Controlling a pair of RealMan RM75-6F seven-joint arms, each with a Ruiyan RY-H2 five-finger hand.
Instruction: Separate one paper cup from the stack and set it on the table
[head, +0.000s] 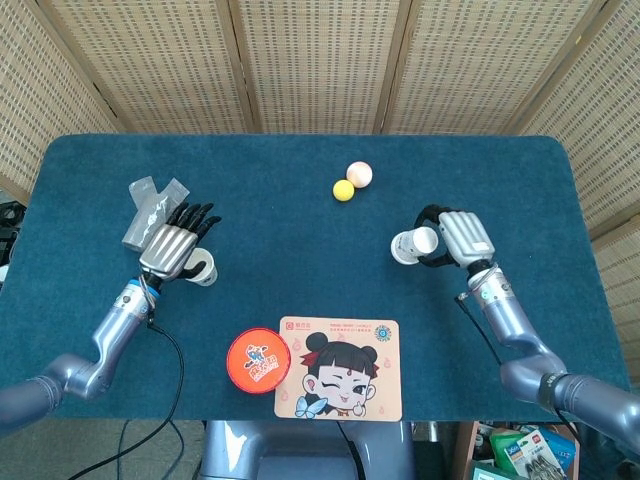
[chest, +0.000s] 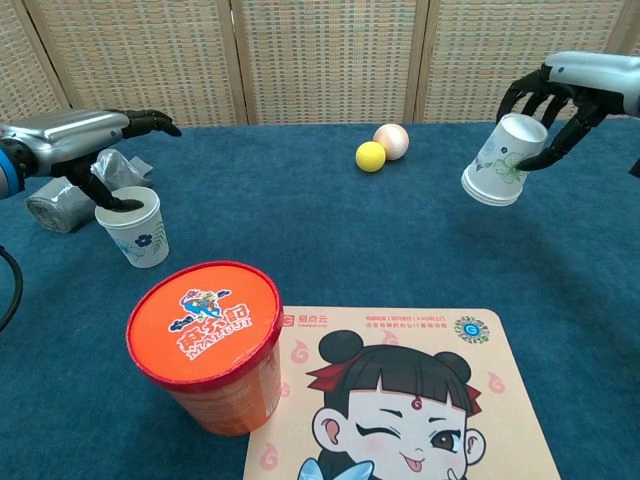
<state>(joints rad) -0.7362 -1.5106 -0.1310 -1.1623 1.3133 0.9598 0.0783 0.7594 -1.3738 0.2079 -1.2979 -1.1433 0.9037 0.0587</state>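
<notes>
Blue cloth table (head: 300, 170) backed by woven screens: the left hand (head: 170, 247) sets one paper cup (chest: 135, 227) upright on the cloth just beside a crumpled grey wrapper (head: 150, 205), thumb hooked over the rim, other fingers spread above. The right hand (head: 458, 236) grips the remaining stack (chest: 498, 160), tilted and clear of the cloth (likely kept off so only one cup lands). Open room lies mid-table; two small balls (head: 352, 181) sit toward the back, an orange-lidded tub (chest: 207, 345) and a cartoon mat (chest: 410, 395) crowd the near edge.
</notes>
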